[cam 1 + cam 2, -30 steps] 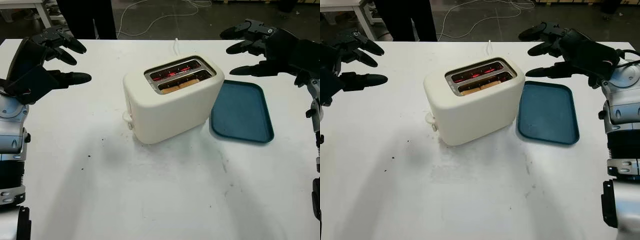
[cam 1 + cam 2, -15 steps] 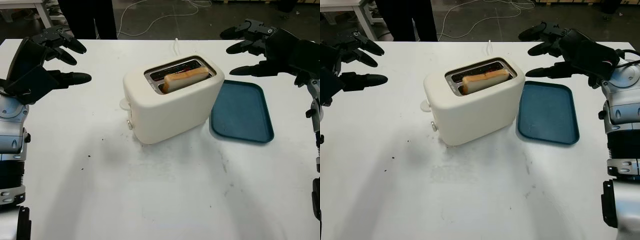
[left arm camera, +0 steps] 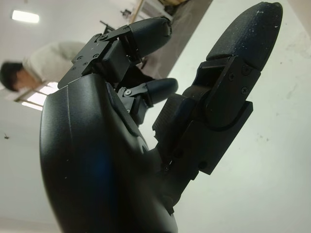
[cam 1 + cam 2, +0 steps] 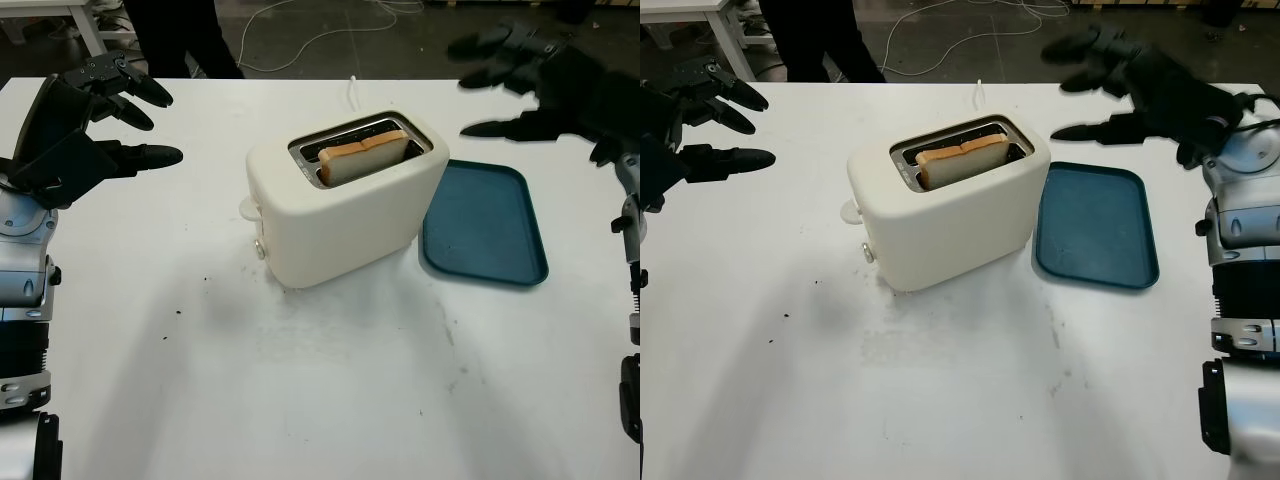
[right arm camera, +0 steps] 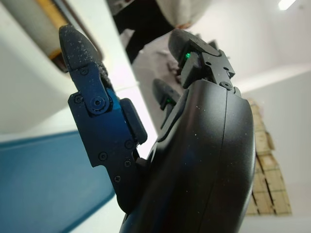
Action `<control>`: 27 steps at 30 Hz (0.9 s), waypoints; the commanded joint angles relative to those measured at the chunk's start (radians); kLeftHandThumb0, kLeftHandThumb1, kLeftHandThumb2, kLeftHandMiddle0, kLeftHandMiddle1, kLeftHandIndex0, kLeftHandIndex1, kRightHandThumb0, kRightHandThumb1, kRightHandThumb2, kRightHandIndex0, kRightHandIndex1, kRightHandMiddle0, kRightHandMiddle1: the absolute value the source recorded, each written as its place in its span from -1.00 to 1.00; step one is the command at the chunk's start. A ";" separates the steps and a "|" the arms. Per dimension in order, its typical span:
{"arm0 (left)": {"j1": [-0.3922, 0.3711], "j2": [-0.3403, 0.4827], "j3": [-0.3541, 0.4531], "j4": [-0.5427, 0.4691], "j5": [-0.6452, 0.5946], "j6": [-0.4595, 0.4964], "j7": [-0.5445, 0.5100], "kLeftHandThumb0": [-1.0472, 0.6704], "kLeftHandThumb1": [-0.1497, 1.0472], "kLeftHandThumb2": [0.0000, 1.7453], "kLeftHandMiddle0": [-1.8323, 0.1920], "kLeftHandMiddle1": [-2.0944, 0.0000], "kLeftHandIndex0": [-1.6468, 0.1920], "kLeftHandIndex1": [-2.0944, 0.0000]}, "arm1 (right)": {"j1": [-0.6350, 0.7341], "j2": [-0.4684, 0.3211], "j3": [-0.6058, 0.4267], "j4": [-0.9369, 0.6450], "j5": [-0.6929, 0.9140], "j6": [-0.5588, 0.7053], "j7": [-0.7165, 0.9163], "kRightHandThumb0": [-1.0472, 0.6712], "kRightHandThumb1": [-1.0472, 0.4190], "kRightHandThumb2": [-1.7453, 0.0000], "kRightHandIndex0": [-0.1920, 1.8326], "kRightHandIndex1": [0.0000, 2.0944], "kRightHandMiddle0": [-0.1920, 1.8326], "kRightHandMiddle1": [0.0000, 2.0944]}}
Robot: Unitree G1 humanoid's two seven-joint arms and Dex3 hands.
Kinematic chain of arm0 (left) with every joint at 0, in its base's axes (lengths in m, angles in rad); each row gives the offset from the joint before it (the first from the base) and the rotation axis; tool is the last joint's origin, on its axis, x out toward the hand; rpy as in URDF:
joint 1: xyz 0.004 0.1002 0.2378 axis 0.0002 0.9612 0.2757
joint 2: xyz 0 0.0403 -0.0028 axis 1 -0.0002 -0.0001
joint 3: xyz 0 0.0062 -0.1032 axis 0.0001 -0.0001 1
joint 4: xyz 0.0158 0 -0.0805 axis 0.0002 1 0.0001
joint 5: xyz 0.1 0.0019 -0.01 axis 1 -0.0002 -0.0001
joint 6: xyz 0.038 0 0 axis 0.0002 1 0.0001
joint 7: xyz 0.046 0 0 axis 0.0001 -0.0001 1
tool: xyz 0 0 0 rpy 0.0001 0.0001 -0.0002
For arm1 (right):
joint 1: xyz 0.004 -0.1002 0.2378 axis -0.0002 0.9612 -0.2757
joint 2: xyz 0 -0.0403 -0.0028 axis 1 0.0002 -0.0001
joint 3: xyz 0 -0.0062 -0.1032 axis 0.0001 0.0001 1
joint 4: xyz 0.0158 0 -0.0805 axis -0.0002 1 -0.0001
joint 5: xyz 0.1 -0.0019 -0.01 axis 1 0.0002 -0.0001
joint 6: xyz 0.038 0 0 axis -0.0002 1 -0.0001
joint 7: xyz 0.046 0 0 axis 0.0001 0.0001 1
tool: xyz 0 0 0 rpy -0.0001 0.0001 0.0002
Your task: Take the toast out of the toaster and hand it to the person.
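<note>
A cream two-slot toaster (image 4: 345,205) stands mid-table, its slots facing up. A slice of toast (image 4: 363,157) sticks up out of the nearer slot. My left hand (image 4: 155,125) hovers open over the table's far left, well away from the toaster. Over on the right, my right hand (image 4: 470,90) is open in the air behind the blue tray, level with the toaster's top and a short way from it. Behind the table's far edge stands a person in dark trousers (image 4: 185,35); the person (image 3: 29,68) also appears in the left wrist view.
A flat blue tray (image 4: 485,225) with nothing on it lies right of the toaster, touching its side; the same tray (image 5: 43,179) is under my right hand. The toaster's white cord (image 4: 352,90) runs back off the table. Crumbs dot the white tabletop (image 4: 300,380).
The toast popped up out of the glowing slot and has settled, still sticking out. My right hand rose a little. The person behind shifted to the right.
</note>
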 commanded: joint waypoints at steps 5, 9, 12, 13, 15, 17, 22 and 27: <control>0.002 0.007 0.000 -0.013 -0.002 0.002 -0.004 -1.00 0.39 -1.00 0.39 -0.29 0.29 -0.13 | -0.094 0.015 0.013 -0.063 0.002 0.039 -0.009 -0.33 -0.38 1.00 -0.65 -0.15 -0.51 -0.45; 0.003 0.004 0.004 -0.015 -0.012 0.007 -0.008 -1.00 0.38 -1.00 0.40 -0.30 0.29 -0.13 | -0.155 0.036 0.046 -0.056 0.002 0.027 0.014 -0.29 -0.30 1.00 -0.63 -0.11 -0.48 -0.44; 0.004 0.002 0.006 -0.014 -0.012 0.005 -0.005 -1.00 0.38 -1.00 0.40 -0.30 0.28 -0.13 | -0.184 0.062 0.072 -0.041 -0.010 -0.030 0.015 -0.18 -0.25 0.99 -0.58 -0.02 -0.43 -0.38; 0.005 0.002 0.006 -0.011 -0.011 -0.002 -0.003 -1.00 0.39 -1.00 0.39 -0.29 0.27 -0.12 | -0.192 0.076 0.078 -0.018 -0.007 -0.073 0.018 -0.16 -0.23 0.99 -0.54 0.04 -0.40 -0.32; 0.006 0.003 0.005 -0.008 -0.006 -0.013 0.000 -1.00 0.40 -0.99 0.38 -0.28 0.27 -0.11 | -0.202 0.090 0.096 0.014 -0.029 -0.134 0.010 -0.18 -0.21 0.99 -0.41 0.15 -0.32 -0.21; 0.007 0.003 0.006 -0.004 -0.008 -0.021 -0.002 -1.00 0.42 -0.99 0.38 -0.27 0.26 -0.11 | -0.218 0.091 0.125 0.047 -0.061 -0.189 0.017 -0.18 -0.20 1.00 -0.26 0.10 -0.25 -0.17; 0.009 0.003 0.007 0.002 -0.004 -0.030 0.002 -1.00 0.43 -0.99 0.37 -0.26 0.25 -0.10 | -0.237 0.088 0.180 0.103 -0.148 -0.284 0.008 -0.24 -0.21 1.00 -0.03 -0.14 -0.10 -0.31; 0.009 0.000 0.007 0.002 -0.008 -0.032 0.002 -1.00 0.43 -1.00 0.36 -0.25 0.26 -0.10 | -0.237 0.110 0.199 0.126 -0.155 -0.260 0.031 -0.25 -0.22 0.99 -0.06 -0.24 -0.09 -0.41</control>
